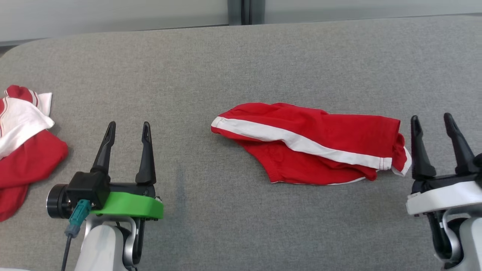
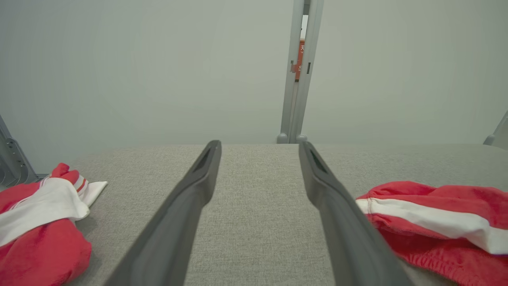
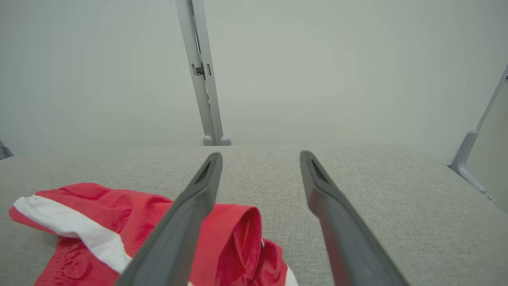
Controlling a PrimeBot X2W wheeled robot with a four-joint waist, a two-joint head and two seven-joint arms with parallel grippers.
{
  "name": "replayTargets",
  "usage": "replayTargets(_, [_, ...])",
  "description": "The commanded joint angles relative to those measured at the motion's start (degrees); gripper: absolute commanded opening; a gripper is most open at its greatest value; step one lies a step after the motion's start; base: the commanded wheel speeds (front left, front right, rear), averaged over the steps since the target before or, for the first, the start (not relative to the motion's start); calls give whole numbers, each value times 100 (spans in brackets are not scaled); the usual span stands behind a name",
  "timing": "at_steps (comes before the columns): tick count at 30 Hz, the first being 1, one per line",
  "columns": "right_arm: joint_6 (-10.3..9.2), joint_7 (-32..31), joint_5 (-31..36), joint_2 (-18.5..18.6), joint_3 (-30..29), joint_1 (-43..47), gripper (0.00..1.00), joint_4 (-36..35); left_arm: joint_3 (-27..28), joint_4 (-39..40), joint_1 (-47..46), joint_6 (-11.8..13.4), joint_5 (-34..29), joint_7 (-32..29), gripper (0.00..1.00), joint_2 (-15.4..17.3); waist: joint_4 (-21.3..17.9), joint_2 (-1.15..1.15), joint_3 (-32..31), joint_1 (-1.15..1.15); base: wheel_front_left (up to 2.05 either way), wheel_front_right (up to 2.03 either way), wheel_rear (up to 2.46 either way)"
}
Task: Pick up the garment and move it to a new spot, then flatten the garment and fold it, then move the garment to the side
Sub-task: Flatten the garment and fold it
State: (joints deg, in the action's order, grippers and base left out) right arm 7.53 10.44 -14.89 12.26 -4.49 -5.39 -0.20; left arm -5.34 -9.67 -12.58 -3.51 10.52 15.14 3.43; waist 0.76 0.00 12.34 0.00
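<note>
Grey tabletop (image 1: 241,67): red shorts (image 1: 312,143) lie rumpled. Right claw (image 1: 430,116) released, just beside their end, likely poised to grasp; left claw (image 1: 128,123) released, parked well apart.

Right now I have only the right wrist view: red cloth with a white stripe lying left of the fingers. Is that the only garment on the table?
Observer: No. A second red and white garment lies bunched at the left edge of the table, well apart from the red shorts.
Operator: Where is the other arm?
Observer: The left gripper is open over bare table between the two garments, touching neither.
Operator: Are the shorts flat?
Observer: Not quite. The head view shows them whole: a long rumpled shape with its right end bunched beside the open right gripper.
</note>
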Motion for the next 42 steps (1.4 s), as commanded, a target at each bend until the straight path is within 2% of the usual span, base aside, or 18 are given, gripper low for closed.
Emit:
replayTargets(1, [-8,-20,69,-70,113,135,100,-105,25,-22,113,40,-23,0,100,26,-119,0,-208,0,0,0,0])
replayTargets(9, [-8,-221,184,-369,330,492,100,-518,-13,-114,368,54,-42,0,100,80,-177,0,-468,0,0,0,0])
replayTargets(17, [-8,-302,167,-430,316,609,100,-651,-80,-94,386,62,-40,-65,100,128,-198,0,-463,0,0,0,0])
replayTargets(21, [-8,-324,130,-421,304,553,100,-657,-277,-68,175,-43,-61,-245,100,124,-221,0,-388,0,0,0,0])
replayTargets(25, [-8,-329,102,-414,341,471,100,-643,-734,-120,-264,-228,27,-845,100,80,-260,0,-235,0,0,0,0])
replayTargets(30, [-8,-278,20,-382,477,319,100,-538,-1257,-476,-1010,-345,332,-2000,100,37,-433,0,18,0,0,0,0])
replayTargets(34, [-8,-231,-42,-414,540,246,100,-418,-1352,-953,-1417,-370,594,-2763,100,65,-619,0,179,0,0,0,0])
replayTargets(41, [-8,-169,-119,-454,594,221,100,-253,-1215,-1504,-1759,-295,795,-3274,100,150,-799,0,384,0,0,0,0])
replayTargets(42, [-8,-169,-113,-448,613,237,100,-242,-1203,-1530,-1788,-297,821,-3294,40,160,-807,0,402,0,0,0,0])
